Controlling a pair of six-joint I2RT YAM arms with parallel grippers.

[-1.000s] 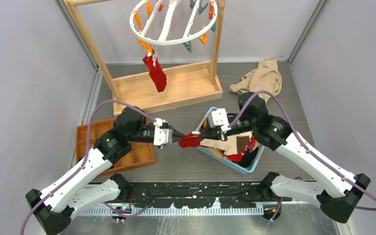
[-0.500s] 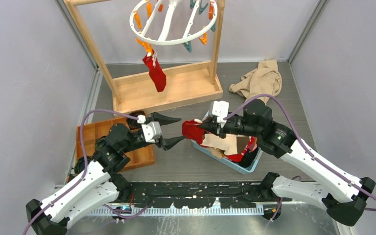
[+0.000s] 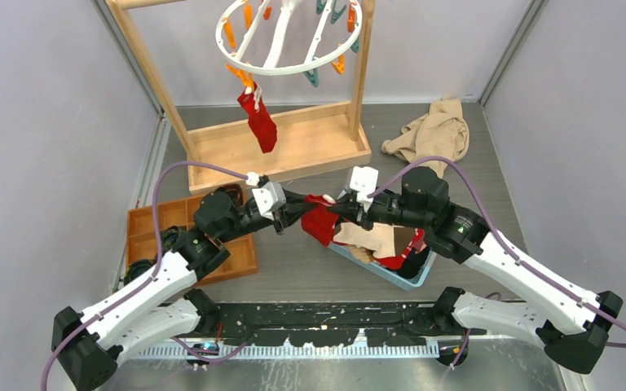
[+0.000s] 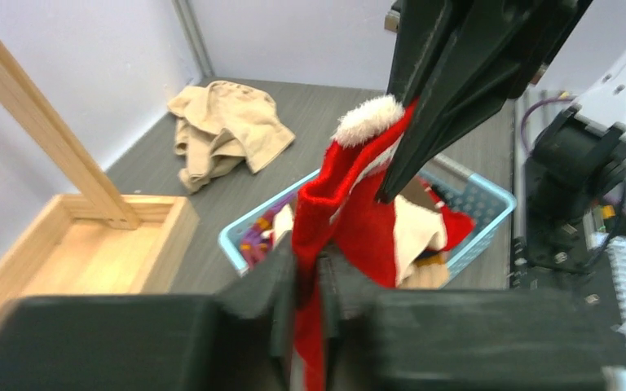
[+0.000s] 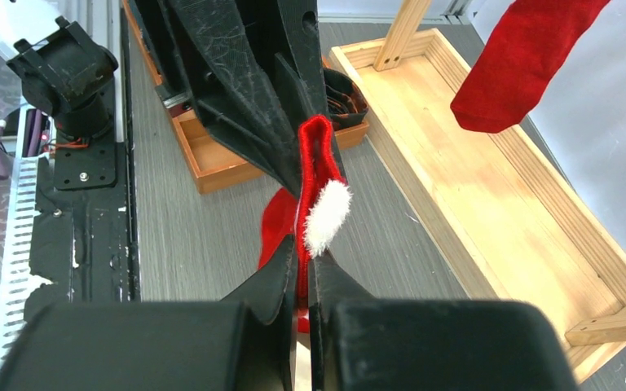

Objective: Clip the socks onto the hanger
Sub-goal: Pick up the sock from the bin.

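Observation:
A red sock (image 3: pixel 319 221) with a white fluffy cuff (image 5: pixel 327 217) hangs between my two grippers, above the basket's left edge. My right gripper (image 3: pixel 336 209) is shut on its cuff end (image 5: pixel 308 254). My left gripper (image 3: pixel 300 207) comes in from the left and is shut on the sock's red edge (image 4: pixel 306 259). The white ring hanger (image 3: pixel 287 39) with orange and teal clips hangs at the top. One red sock (image 3: pixel 259 122) is clipped to it and dangles over the wooden base. More socks lie in the blue basket (image 3: pixel 414 281).
The tall wooden frame (image 3: pixel 153 81) and its tray base (image 3: pixel 310 151) stand behind the grippers. A brown compartment tray (image 3: pixel 151 232) lies at the left under the left arm. A beige cloth (image 3: pixel 434 130) lies at the back right.
The left gripper let go of the sock, opened and drew back, then came forward and closed on it again. The right gripper kept its hold on the sock.

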